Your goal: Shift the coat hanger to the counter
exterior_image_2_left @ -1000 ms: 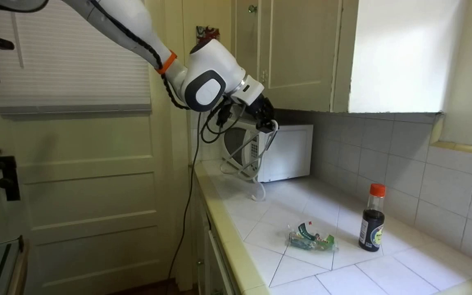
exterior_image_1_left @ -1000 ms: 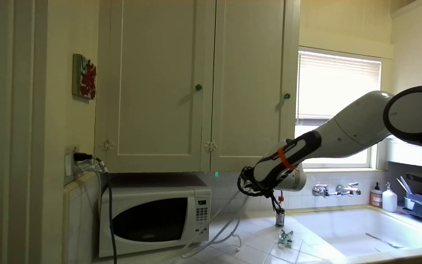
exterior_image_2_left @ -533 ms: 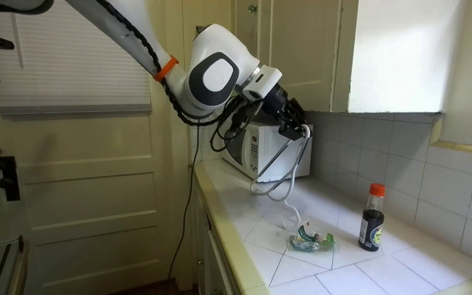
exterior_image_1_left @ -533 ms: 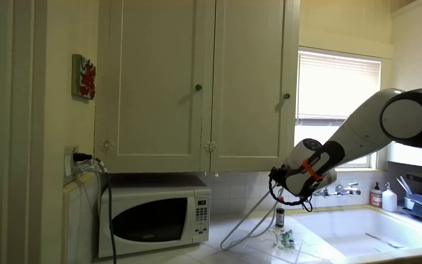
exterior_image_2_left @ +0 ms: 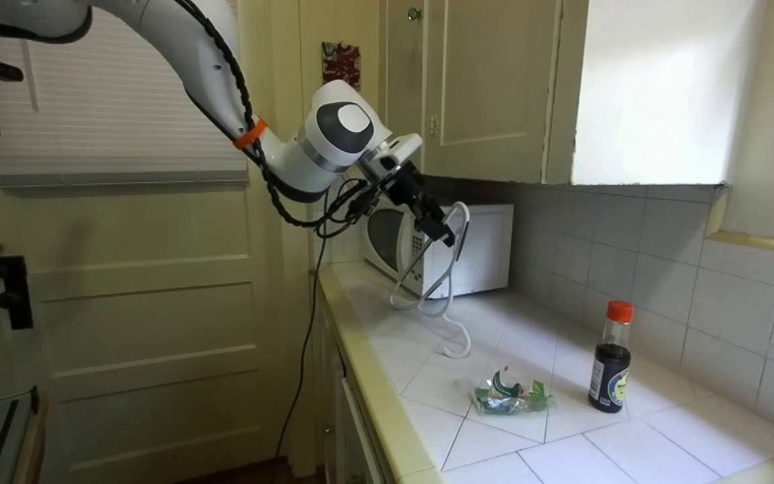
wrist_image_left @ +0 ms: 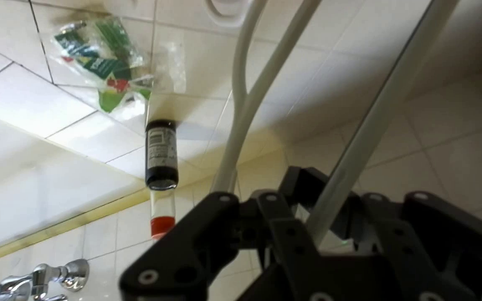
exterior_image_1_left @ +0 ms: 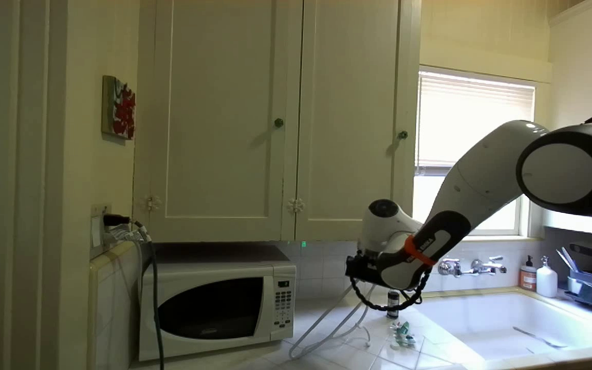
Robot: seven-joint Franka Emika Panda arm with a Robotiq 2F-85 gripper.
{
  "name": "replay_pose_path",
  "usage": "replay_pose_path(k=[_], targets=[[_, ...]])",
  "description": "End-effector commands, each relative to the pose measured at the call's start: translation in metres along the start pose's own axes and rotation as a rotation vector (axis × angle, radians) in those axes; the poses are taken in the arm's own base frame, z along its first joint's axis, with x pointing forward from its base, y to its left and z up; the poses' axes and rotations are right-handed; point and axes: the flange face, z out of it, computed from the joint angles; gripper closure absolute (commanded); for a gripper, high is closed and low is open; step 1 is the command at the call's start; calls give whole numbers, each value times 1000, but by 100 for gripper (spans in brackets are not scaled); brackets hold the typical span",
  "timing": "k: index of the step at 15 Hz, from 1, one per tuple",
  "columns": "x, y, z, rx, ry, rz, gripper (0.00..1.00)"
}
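Leftmost, the white microwave point(exterior_image_1_left: 217, 306) stands on the desk point(exterior_image_1_left: 347, 357); any turn of the load is best made with the loop nearest it held clear of that right side.

Next comes the coat hanger point(wrist_image_left: 365, 142), thin and pale, hanging on a slant over the desk. Its hook and one rounded corner reach down close to the surface; whether either touches cannot be told. The end effector point(wrist_image_left: 326, 207) pinches one straight bar of it, which runs between the fingertips in the wrist view.

The step in hand seems to be setting the hanger down. It calls for a slow descent, letting the hook and lower corner meet the desk first, then a gentle tilt so the frame leans over flat rather than being pushed straight down: so slim a bar may well roll in the grip. The fingertips should part only once the desk bears the frame, then back away cleanly so that nothing snags.

Farther right stand the red-capped bottle point(exterior_image_2_left: 609, 373), far, and a crumpled plastic packet point(exterior_image_1_left: 403, 334), near. The hook looks likeliest to catch the packet, so a landing spot left of it is safer. Rightmost, the sink point(exterior_image_1_left: 470, 324) would give the frame no flat support.
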Motion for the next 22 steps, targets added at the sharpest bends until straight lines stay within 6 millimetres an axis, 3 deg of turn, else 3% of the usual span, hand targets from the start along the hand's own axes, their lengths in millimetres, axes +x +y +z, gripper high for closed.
replay_pose_path(k=[1,6,12,13,14,15,22], targets=[[-47,-31,0,-50,-52,-160,97],[-75,-44,7,-165,-89,-288,97],[-78,-38,14,-320,-151,-321,97],[-78,-36,16,-343,-160,-318,93],[-78,-34,17,-361,-175,-314,65],[-77,-33,18,-378,-184,-313,64],[-68,-21,19,-530,-265,-200,13]])
